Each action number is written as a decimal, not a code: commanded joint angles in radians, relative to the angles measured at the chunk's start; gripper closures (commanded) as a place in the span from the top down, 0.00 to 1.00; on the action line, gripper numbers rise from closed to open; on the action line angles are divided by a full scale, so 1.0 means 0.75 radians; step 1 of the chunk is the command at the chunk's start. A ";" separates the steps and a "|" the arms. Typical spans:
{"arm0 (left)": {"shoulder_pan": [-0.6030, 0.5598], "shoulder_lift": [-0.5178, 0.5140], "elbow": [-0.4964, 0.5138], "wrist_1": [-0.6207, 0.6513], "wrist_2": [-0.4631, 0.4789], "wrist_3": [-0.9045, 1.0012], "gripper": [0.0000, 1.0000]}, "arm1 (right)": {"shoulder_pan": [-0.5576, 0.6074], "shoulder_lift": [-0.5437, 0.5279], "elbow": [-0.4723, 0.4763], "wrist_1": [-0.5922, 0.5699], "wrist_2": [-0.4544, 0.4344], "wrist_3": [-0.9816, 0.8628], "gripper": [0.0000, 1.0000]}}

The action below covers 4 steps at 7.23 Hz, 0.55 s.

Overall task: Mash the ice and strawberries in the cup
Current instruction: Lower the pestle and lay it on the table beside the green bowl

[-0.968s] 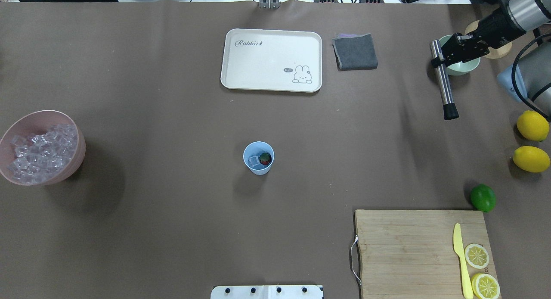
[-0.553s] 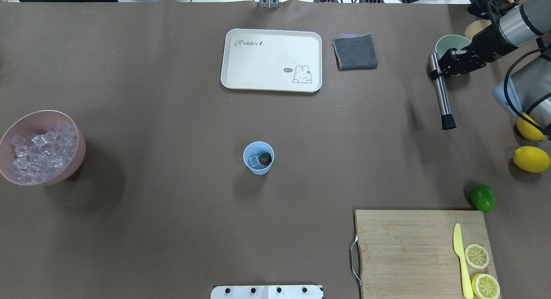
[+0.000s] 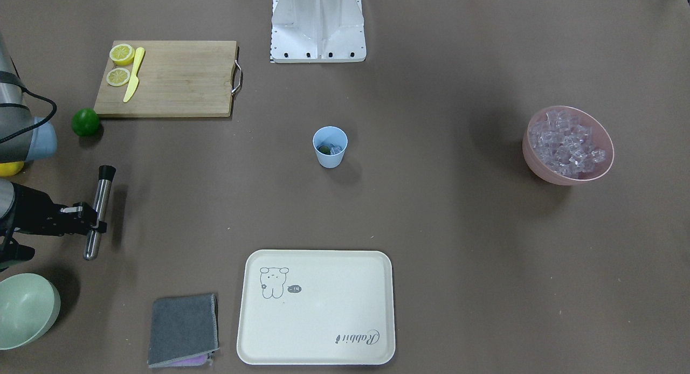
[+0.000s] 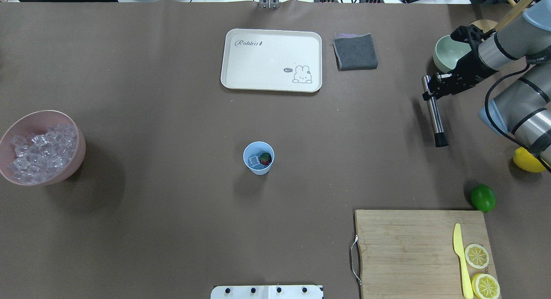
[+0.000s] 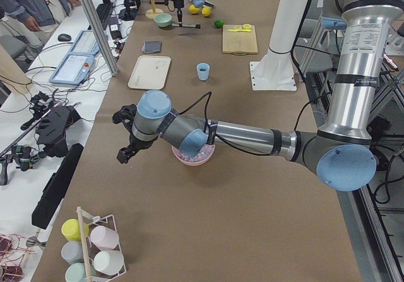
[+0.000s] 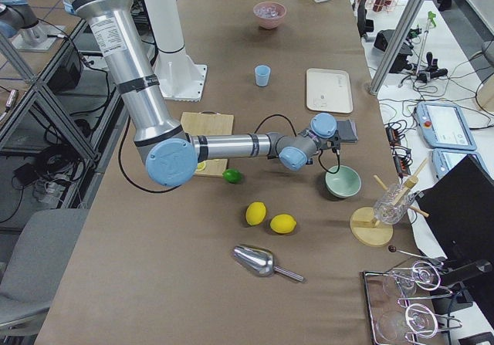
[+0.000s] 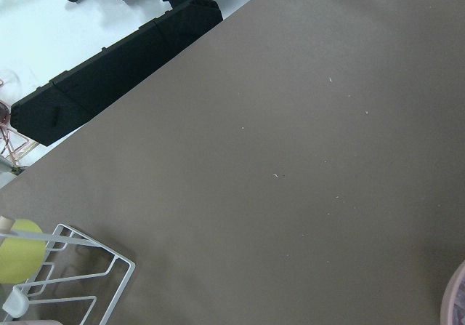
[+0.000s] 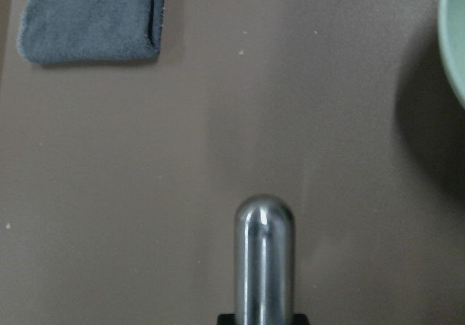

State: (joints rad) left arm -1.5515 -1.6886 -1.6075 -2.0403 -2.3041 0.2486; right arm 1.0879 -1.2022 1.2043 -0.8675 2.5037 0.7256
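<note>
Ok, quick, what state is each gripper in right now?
Left gripper: empty, but whether it is open or closed cannot be told; it shows only in the exterior left view.
Right gripper: closed, holding the steel muddler near its upper end.

- cup [image 4: 260, 170]: pale-blue, upright, mid table [image 4: 172, 191].
- strawberry [image 4: 265, 158]: red, whole, inside cup.
- ice [image 4: 254, 160]: clear cube in cup, next to strawberry.

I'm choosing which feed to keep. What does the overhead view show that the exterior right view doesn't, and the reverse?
Only overhead: the strawberry and ice inside the cup, and a clear look at the right gripper shut on the masher. Only exterior right: a metal scoop and a wire rack with glasses. Both: the cup, tray, pink bowl, lime and green bowl.
</note>
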 commanded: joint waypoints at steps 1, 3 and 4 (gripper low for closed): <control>0.001 0.006 -0.033 -0.002 0.006 0.000 0.97 | -0.004 -0.031 -0.002 0.001 -0.002 0.000 0.00; 0.003 0.002 -0.041 0.000 0.010 0.000 0.97 | -0.006 -0.039 -0.002 0.001 -0.004 0.002 0.00; 0.007 0.000 -0.041 0.000 0.010 0.000 0.97 | -0.006 -0.050 0.000 0.003 0.000 0.002 0.03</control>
State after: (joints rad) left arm -1.5486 -1.6866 -1.6370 -2.0407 -2.2972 0.2485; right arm 1.0831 -1.2321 1.2024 -0.8664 2.5004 0.7266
